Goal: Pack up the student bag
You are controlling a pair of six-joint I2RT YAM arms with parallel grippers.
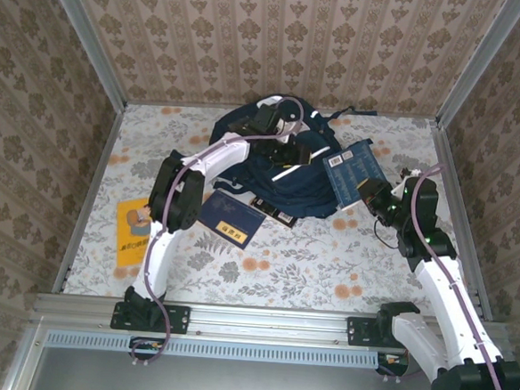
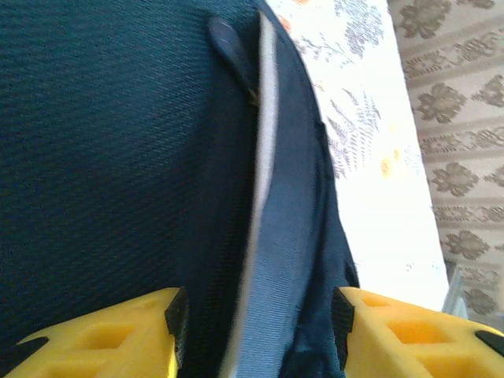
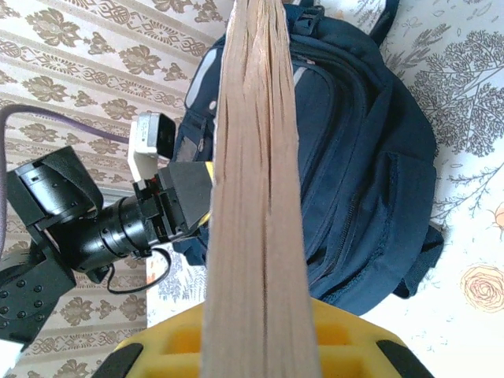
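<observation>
A yellow book (image 1: 135,219) lies flat on the flowery surface (image 1: 327,262), far to the left of the bag (image 1: 283,183). It is well apart from the bag.

Next comes a navy book (image 1: 230,218) with a yellow label. It lies flat near the bag's front left side. Just beside it, at the bag's front edge, is a small dark flat thing (image 1: 272,211). I cannot tell what it is.

The bag is big and dark blue. It lies in the middle of the surface, toward the back wall. The left gripper (image 1: 270,117) is over the back part of the bag. From the left wrist, the gripper (image 2: 260,331) has a fold of the bag (image 2: 118,157) between its yellow fingers (image 2: 118,339). A light grey stripe (image 2: 264,157) runs along that fold. The cloth fills the gap from one finger to the other, but the gripper is still closing and has not pinched the bag yet.

At the right side of the bag, a blue book (image 1: 349,170) is up off the surface and tilted. Its left edge hangs over the bag. The right gripper (image 1: 373,192) is clamped tight on the book's right side. From the right wrist, the book's page edges (image 3: 256,197) stick up out of the yellow gripper (image 3: 260,346), with the bag (image 3: 354,157) behind them.
</observation>
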